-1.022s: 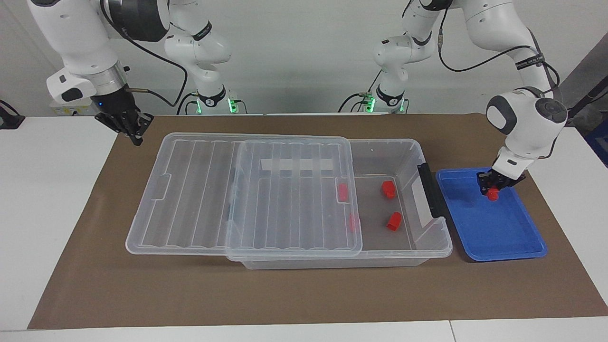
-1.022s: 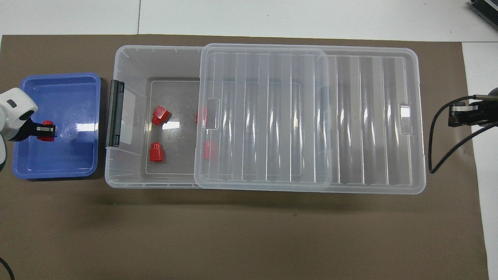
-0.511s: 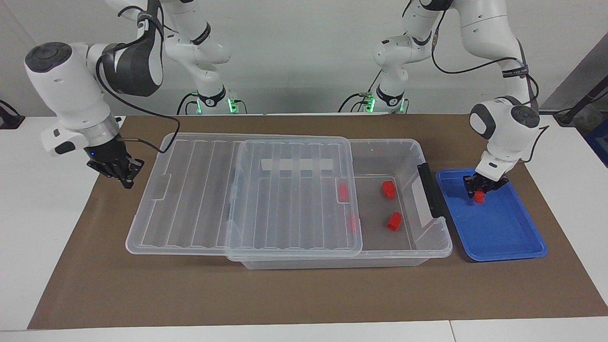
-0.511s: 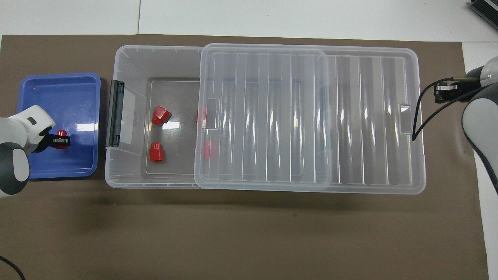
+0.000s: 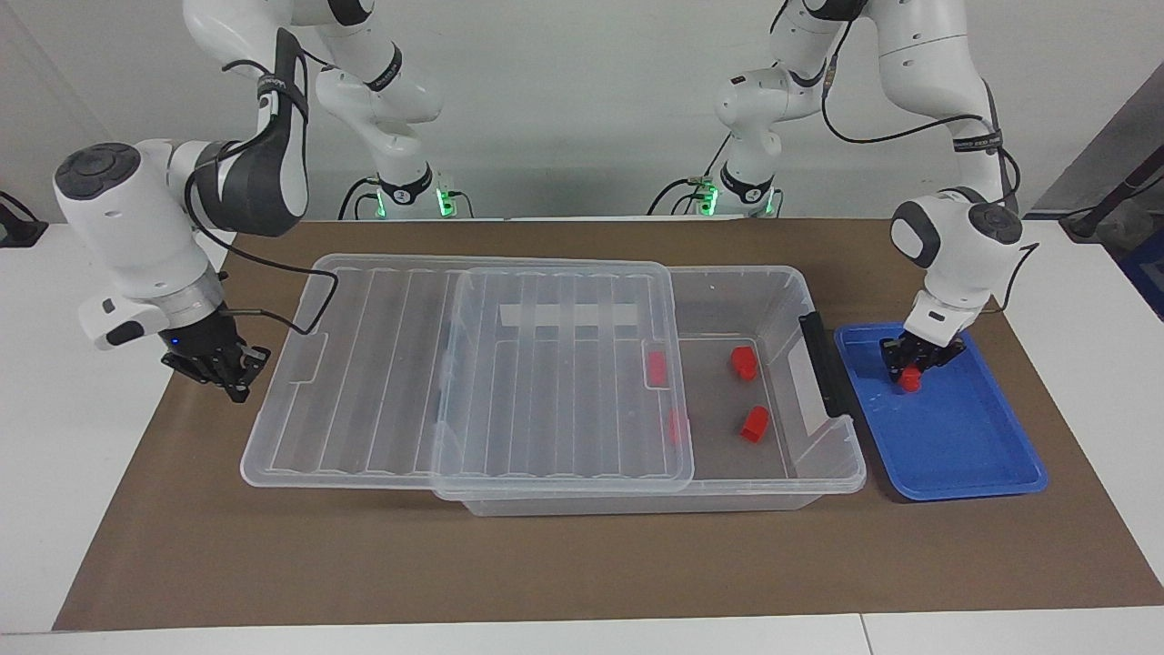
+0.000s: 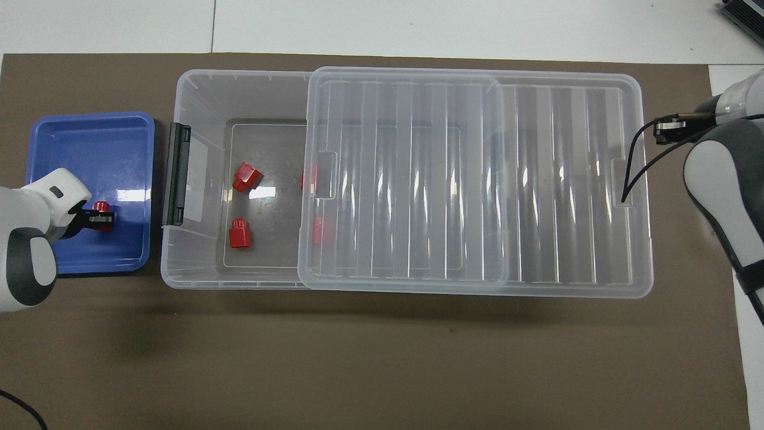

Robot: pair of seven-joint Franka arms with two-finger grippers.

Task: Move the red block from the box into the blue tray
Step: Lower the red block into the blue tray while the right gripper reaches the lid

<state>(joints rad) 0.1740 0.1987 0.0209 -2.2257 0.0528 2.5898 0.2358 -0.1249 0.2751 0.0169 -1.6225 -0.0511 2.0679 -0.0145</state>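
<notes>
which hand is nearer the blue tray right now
Left. The left hand is over the blue tray, shut on a red block; the right hand moves down toward the lid end of the box.

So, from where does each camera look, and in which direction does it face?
Facing view: high across the table, facing the robots; both arms show whole.
Overhead view: high above the robots' end, looking steeply down; only forearms and grippers show.
Both show the left gripper holding the red block over the blue tray, and the box.

We list, at frame left, the blue tray (image 6: 89,128); there the left gripper (image 6: 102,220) grips a red block (image 6: 102,207); centre, the box (image 6: 239,89), lid (image 6: 477,179) slid rightward.
</notes>
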